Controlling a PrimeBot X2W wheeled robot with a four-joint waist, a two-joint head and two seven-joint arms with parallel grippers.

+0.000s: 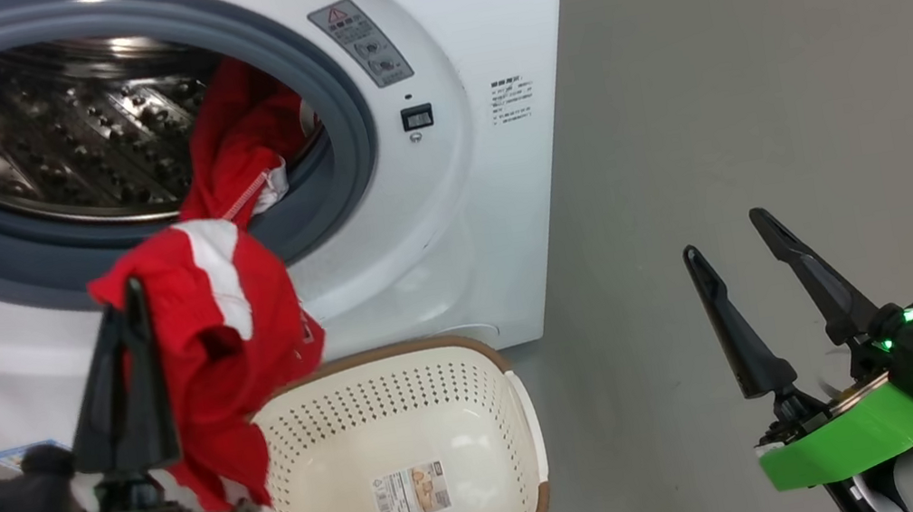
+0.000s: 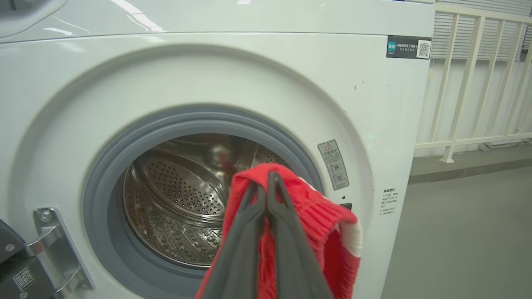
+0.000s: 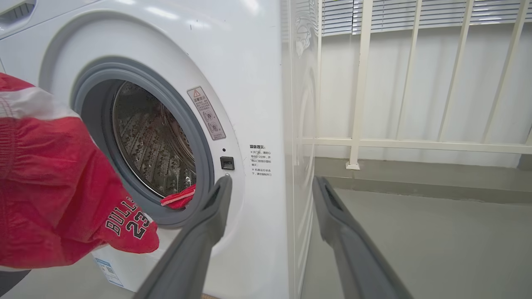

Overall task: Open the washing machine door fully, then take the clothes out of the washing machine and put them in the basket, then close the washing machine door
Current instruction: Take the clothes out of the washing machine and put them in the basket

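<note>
The washing machine (image 1: 452, 229) stands open, its steel drum (image 1: 53, 137) showing inside the grey ring. Red and white clothes (image 1: 221, 330) trail out of the drum over the ring. They hang from my left gripper (image 1: 126, 295), which is shut on a fold above the cream basket (image 1: 390, 413). In the left wrist view the left gripper (image 2: 266, 178) pinches the clothes (image 2: 320, 220) in front of the drum. My right gripper (image 1: 722, 232) is open and holds nothing, over the floor to the right. The right gripper (image 3: 272, 182) faces the machine's corner. Only the washing machine door's hinge (image 2: 54, 245) and dark edge show.
The basket sits on the grey floor (image 1: 756, 62) right against the machine's front. A white railing (image 3: 361, 83) runs along the wall beyond the machine's right side. A red scrap (image 3: 178, 198) lies on the drum's lip.
</note>
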